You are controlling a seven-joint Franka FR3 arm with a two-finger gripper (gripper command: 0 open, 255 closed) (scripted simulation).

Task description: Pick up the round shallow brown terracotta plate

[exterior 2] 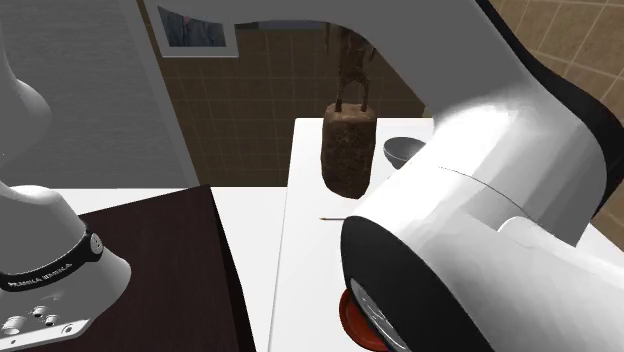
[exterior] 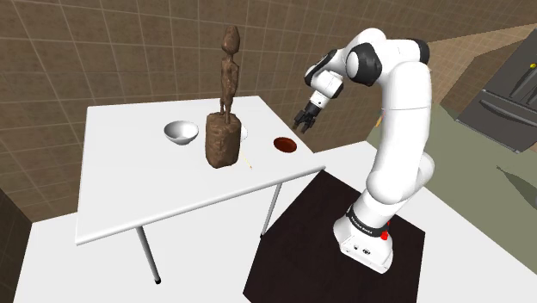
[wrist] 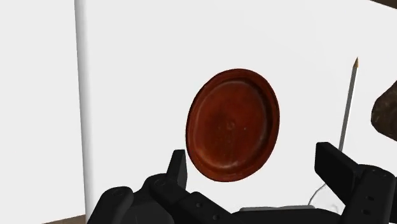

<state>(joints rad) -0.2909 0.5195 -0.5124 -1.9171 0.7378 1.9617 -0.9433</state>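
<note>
The round shallow reddish-brown plate (exterior: 286, 145) lies flat on the white table (exterior: 129, 185), close to the table edge nearest the arm. My black gripper (exterior: 305, 122) hangs in the air just above it, a little toward the shoulder view's right. In the wrist view the plate (wrist: 233, 124) lies straight ahead, with my gripper (wrist: 254, 167) open and its fingers (wrist: 177, 168) spread apart with nothing between them. In the second exterior view a sliver of the plate (exterior 2: 352, 318) peeks out under the arm's white link.
A brown sack-like block (exterior: 223, 140) carrying a tall thin brown figure (exterior: 229, 69) stands on the table beside the plate. A white bowl (exterior: 182, 132) sits further along. A thin skewer (wrist: 348, 105) lies near the plate. The arm's stand (exterior: 366, 241) rests on a dark mat.
</note>
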